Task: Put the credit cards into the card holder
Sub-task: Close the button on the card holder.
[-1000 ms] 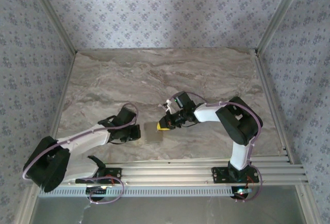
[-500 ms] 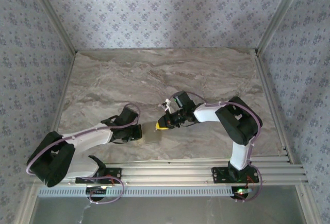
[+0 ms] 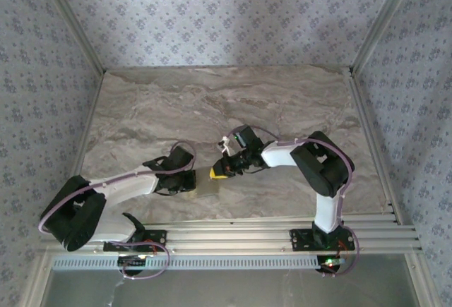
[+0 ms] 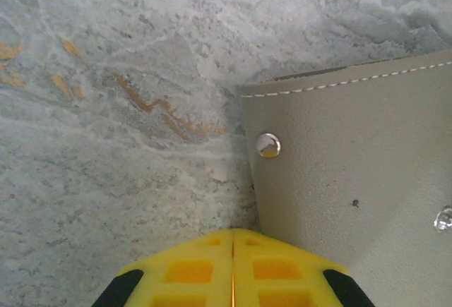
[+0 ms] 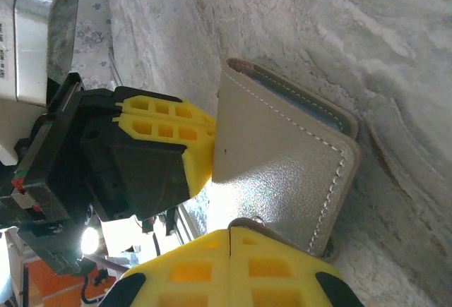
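- Top view: holder (image 3: 210, 183) lies flat and folded on the tabletop (image 3: 226, 102), near its front edge, between the two arms
- Same view: left end effector (image 3: 191, 181) is at the holder's left side, right end effector (image 3: 222, 172) at its far right corner; contact cannot be judged from this height
- Left wrist view adds detail: left end effector (image 4: 233, 250) has its yellow fingers pressed flat together with nothing between them; the holder (image 4: 353, 180) sits just ahead and to the right of the tips, its near edge touching or all but touching them
- That view also shows two metal studs (image 4: 268, 145) and a white stitch line (image 4: 339, 85) on the gray cover
- Right wrist view: right end effector (image 5: 229, 243) is closed, its tips pinching one edge of the holder (image 5: 282, 173)
- Only here is the paler blue-gray lining (image 5: 304, 99) seen, along the far edge
- Same view confirms the left end effector (image 5: 201, 134) touching the holder's opposite side
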